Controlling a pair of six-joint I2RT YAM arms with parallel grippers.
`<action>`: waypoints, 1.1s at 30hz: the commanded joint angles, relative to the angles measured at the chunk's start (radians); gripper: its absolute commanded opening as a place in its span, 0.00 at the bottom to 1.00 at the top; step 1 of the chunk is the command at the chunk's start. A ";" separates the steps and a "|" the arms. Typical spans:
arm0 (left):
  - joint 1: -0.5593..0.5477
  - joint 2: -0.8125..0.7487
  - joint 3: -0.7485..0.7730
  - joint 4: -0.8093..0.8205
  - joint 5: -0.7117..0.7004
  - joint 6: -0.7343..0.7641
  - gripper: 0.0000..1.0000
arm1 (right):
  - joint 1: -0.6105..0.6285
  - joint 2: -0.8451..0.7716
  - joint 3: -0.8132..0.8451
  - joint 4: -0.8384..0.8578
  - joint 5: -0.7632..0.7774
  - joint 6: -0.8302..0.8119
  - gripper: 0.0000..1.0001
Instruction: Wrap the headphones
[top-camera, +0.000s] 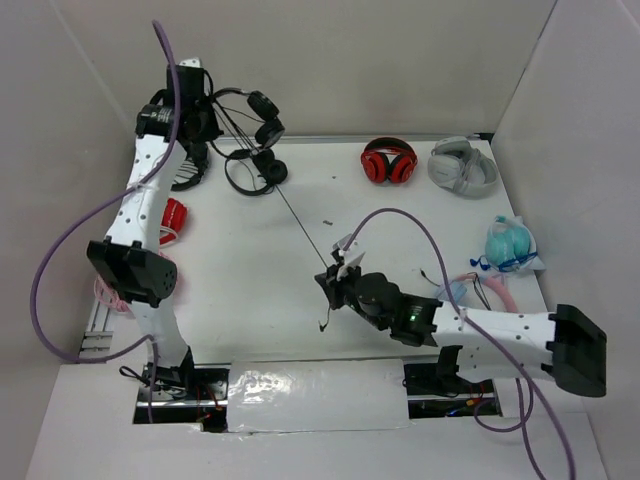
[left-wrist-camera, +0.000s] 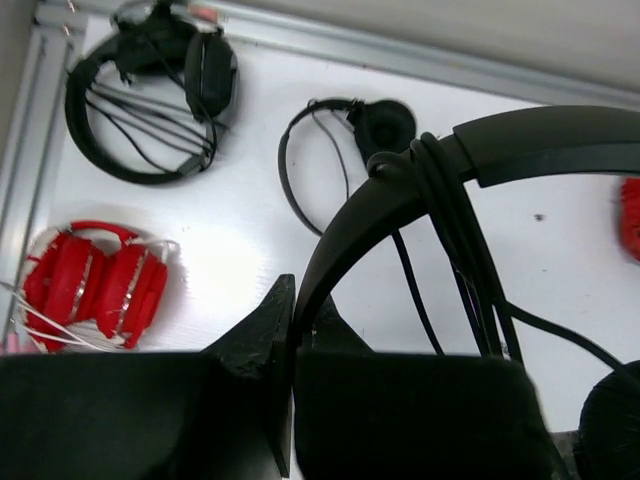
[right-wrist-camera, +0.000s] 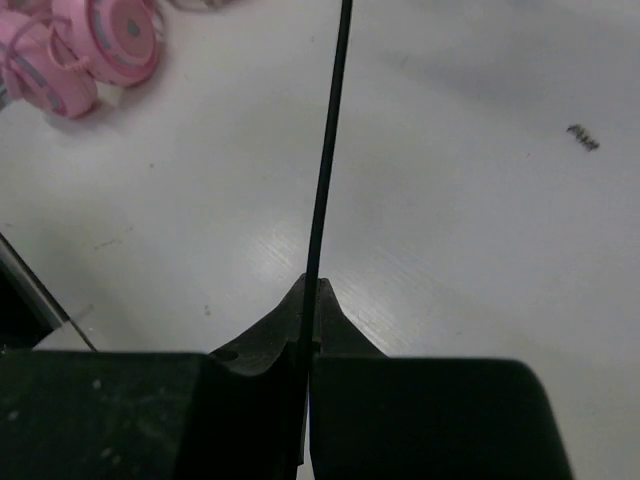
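My left gripper (top-camera: 213, 118) is raised at the far left and shut on the thin headband (left-wrist-camera: 540, 145) of the black headphones (top-camera: 264, 107). In the left wrist view the band sits between the gripper's (left-wrist-camera: 295, 320) closed jaws. Several turns of the black cable (left-wrist-camera: 447, 215) are wound round the headband. From there the cable (top-camera: 300, 220) runs taut and diagonal down to my right gripper (top-camera: 336, 274) near the table's middle. That gripper (right-wrist-camera: 311, 305) is shut on the cable (right-wrist-camera: 330, 150), with a short end hanging below it.
Another thin black pair (top-camera: 256, 171) and a bulkier black headset (left-wrist-camera: 150, 100) lie under the left gripper. Red earphones (left-wrist-camera: 95, 285) are at the left. Red headphones (top-camera: 389, 162) and grey ones (top-camera: 462, 165) lie at the back. A teal bagged item (top-camera: 510, 245) and a pink pair (top-camera: 486, 290) are at the right.
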 joint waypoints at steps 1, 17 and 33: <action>0.019 0.075 0.026 0.101 -0.110 -0.123 0.00 | 0.064 -0.114 0.134 -0.267 0.231 -0.085 0.00; -0.327 -0.047 -0.533 0.406 -0.054 0.136 0.00 | -0.273 -0.049 0.622 -0.445 -0.274 -0.845 0.00; -0.784 -0.502 -1.001 0.674 0.068 0.352 0.00 | -0.710 0.330 0.934 -0.540 -0.789 -0.846 0.00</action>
